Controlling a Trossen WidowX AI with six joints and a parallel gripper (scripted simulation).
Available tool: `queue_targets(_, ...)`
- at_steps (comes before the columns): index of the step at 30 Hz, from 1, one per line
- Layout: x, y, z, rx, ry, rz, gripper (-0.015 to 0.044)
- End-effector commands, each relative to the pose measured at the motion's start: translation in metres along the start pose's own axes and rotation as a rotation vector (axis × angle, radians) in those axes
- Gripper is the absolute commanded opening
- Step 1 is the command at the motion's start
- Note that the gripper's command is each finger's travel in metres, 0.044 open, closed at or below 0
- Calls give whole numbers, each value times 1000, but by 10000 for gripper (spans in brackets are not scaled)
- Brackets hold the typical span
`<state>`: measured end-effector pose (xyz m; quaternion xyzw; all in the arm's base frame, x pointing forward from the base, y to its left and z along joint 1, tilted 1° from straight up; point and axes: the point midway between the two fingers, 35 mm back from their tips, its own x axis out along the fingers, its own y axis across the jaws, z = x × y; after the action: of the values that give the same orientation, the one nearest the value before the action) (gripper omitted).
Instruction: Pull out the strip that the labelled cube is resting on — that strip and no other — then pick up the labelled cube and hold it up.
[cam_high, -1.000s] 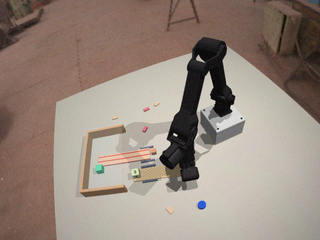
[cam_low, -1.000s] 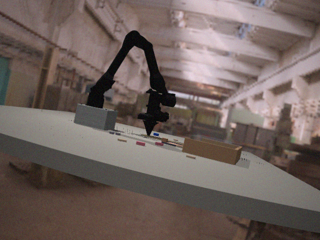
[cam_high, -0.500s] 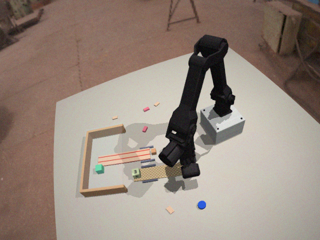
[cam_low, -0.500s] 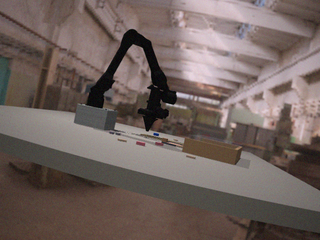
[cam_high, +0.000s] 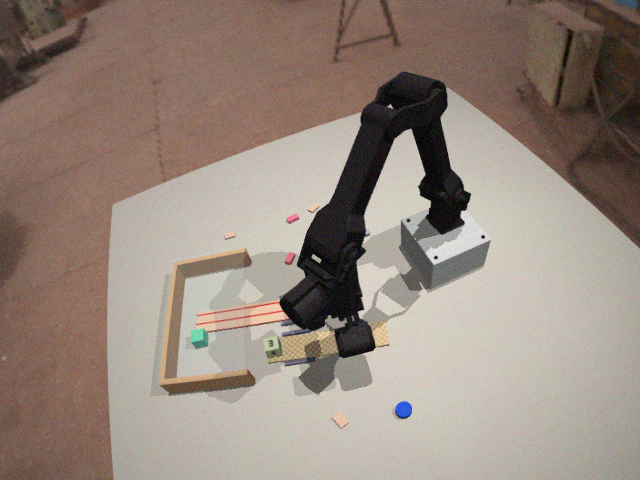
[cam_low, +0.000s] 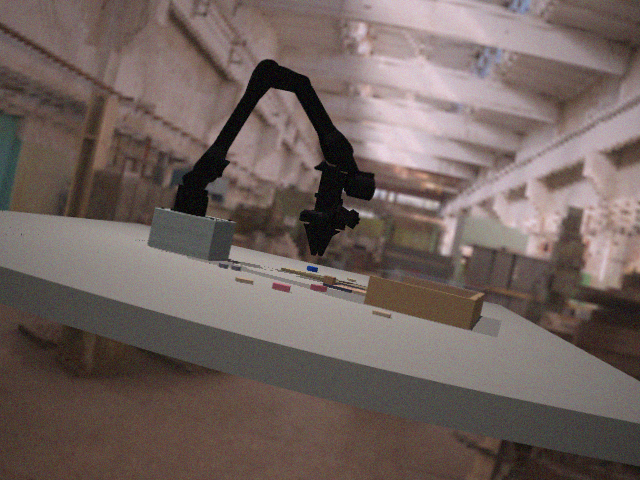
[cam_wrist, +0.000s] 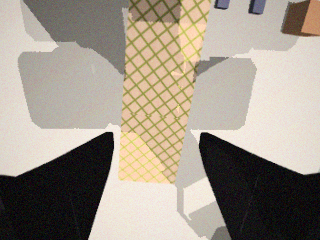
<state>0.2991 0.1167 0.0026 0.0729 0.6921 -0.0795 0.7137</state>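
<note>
Grey table (cam_high: 465, 361) holds it all. Your fingers are open, holding nothing, above the strip (cam_wrist: 157, 100); the cube (cam_high: 271, 345) sits ahead. Go there, come straight down, squeeze its sides.

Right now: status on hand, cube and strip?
Hand open, holding nothing, raised over the near end of the cross-hatched strip. Labelled cube sits on the strip's far end, outside the wooden frame. Nothing on the strip between hand and cube.
</note>
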Motion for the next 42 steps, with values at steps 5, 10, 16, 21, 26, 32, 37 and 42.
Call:
queue_targets(5,-4,-3,32,-8,6,-3,440)
queue_targets(10,-8,-5,53,-8,4,-3,440)
queue_targets(16,-12,-7,79,-8,2,-4,440)
queue_targets(21,-16,-9,101,-8,1,-4,440)
queue_targets(26,-18,-11,122,-8,-1,-4,440)
queue_targets(32,-18,-14,148,-8,-3,-4,440)
queue_targets(37,-16,-16,161,-8,-4,-4,414)
queue_targets(42,-9,-16,162,-8,-4,-4,282)
